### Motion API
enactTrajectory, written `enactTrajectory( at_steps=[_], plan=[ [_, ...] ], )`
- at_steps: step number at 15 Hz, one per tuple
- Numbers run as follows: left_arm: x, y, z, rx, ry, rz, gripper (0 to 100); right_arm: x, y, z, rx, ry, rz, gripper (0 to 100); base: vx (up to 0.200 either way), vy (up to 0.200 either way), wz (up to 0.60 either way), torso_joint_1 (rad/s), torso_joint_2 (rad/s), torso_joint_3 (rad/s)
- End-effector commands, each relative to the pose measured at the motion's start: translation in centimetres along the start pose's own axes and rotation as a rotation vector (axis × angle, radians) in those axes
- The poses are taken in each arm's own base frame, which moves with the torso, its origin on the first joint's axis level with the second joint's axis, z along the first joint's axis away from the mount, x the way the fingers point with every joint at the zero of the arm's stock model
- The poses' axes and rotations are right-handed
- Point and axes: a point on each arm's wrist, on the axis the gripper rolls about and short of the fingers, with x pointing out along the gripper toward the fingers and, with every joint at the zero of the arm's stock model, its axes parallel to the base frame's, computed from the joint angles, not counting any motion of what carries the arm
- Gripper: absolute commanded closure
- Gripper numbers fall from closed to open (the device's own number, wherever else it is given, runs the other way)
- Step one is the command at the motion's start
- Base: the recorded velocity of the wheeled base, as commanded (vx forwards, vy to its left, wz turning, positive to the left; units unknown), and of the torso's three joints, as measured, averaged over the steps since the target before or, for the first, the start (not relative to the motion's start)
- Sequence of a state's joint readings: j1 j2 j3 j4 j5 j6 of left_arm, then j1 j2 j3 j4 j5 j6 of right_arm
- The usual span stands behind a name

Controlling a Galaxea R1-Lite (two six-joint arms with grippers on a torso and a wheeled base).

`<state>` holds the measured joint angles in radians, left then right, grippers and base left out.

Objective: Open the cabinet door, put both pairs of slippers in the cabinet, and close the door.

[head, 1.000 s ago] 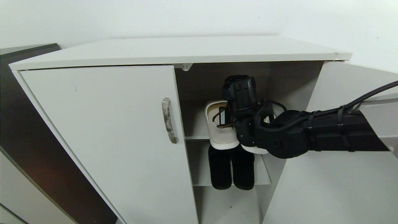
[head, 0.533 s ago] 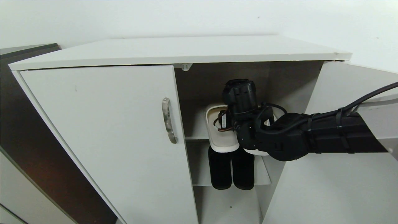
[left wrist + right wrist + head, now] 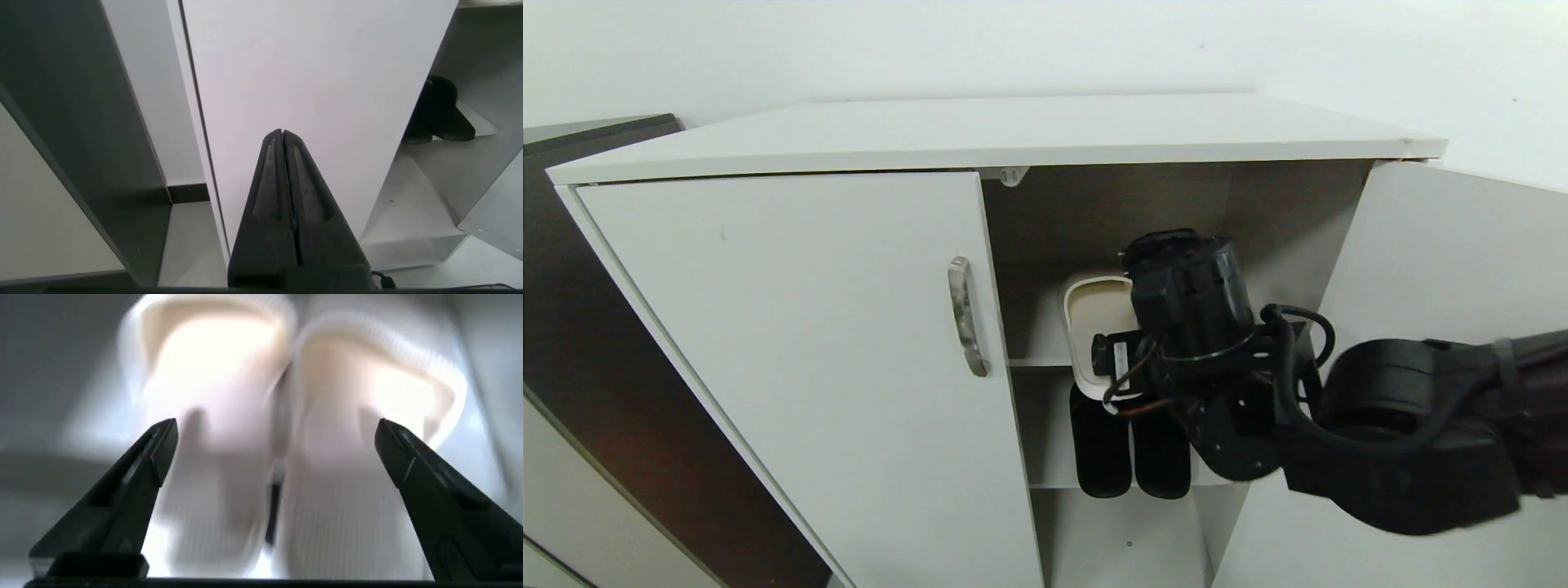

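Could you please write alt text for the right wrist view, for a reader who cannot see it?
A pair of white slippers lies side by side on a pale shelf. The right gripper is in front of them, its black jaws spread wide, one to each side of the pair.

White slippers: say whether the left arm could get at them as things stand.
Probably not. The left gripper, shut, faces the closed left door, which stands between it and the white slippers; the open right gripper sits before them.
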<state>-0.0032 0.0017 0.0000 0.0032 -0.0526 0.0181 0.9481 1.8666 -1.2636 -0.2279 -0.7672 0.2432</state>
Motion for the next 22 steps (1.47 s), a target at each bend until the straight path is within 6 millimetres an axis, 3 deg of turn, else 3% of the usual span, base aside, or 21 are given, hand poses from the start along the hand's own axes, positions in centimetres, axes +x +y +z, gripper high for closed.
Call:
enactTrajectory(
  at_steps=[1, 7, 16, 22],
  plan=[
    [0.0, 0.0, 0.0, 0.0, 0.0, -0.001, 100, -4.8, -1.0, -0.2, 0.005, -0.006, 0.081, 100, 0.0, 0.0, 0.0, 0.0, 0.0, 0.0],
    [0.0, 0.0, 0.0, 0.0, 0.0, 0.001, 100, -7.1, -3.4, -1.9, -0.001, 0.021, 0.151, 100, 0.0, 0.0, 0.0, 0.0, 0.0, 0.0],
    [0.0, 0.0, 0.0, 0.0, 0.0, -0.001, 100, -6.5, -3.1, -3.3, -0.025, 0.058, 0.167, 100, 0.0, 0.0, 0.0, 0.0, 0.0, 0.0],
    [0.0, 0.0, 0.0, 0.0, 0.0, -0.001, 100, -6.2, -3.1, -3.8, -0.033, 0.068, 0.16, 100, -0.2, 0.0, 0.0, 0.006, 0.0, 0.001]
  ],
)
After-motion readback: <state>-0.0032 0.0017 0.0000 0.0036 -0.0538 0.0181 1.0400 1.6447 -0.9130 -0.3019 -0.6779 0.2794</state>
